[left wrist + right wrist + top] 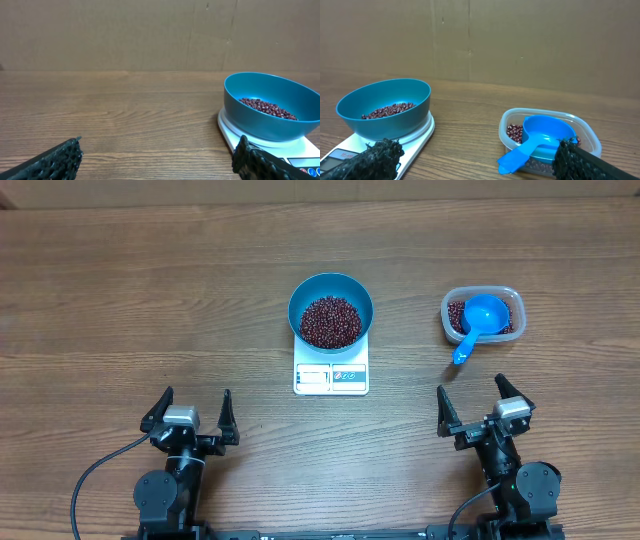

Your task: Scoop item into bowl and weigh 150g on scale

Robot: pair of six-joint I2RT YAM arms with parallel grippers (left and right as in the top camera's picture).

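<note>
Left gripper (196, 402) sits by the table's (100, 300) near edge, left side, jaws spread wide, holding nothing. Mid-table is the white scale (331, 377) with the teal bowl (297, 298) parked on it, beans (331, 322) heaped inside. Right gripper (470, 395) is at the near edge too, wide open and empty. Behind it a clear tub (510, 298) holds more beans plus the blue scoop (483, 314), handle poking over the near rim.
</note>
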